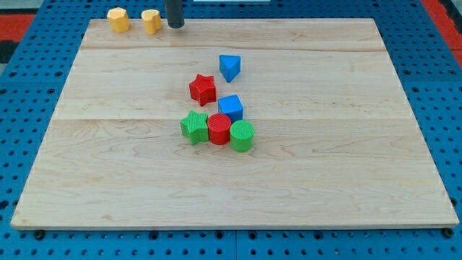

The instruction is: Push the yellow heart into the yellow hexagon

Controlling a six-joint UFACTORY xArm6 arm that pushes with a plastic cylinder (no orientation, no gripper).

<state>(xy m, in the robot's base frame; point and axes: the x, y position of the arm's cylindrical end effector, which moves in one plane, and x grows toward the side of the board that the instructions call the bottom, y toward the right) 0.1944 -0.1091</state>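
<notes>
— Wooden planks made up the board [346, 180], didn't they, with a blue pegboard [440, 94] around it?

— Yes, pale wood lying on blue perforated panels. Starting at the view's left, the yellow hexagon [118, 19] sat at the view's top edge of the board, near its left corner.

— And the yellow heart?

— The yellow heart [151, 21] stood near the hexagon on its right, a narrow gap between them, so they were not touching.

— Where was my tip?

— Your tip [175, 26] was down at the board's top edge, just beside the heart on its right. Whether it touched the heart I could not tell. As for a hand, the arm ended in a plain dark rod, so nothing there was spread, pressed together or pinching anything.

— What lay in the middle?

— A cluster, well apart from the yellow pair. Going left to right: a green star [193, 127], then a red cylinder [219, 129] touching it, then a green cylinder [242, 136] touching the red one. A red star [203, 89] sat above them toward the view's top, and a blue cube [231, 108] sat just behind the two cylinders.

— Anything further right?

— A blue triangular block [229, 67] stood alone toward the view's top, near the red star, up and to its right.
</notes>
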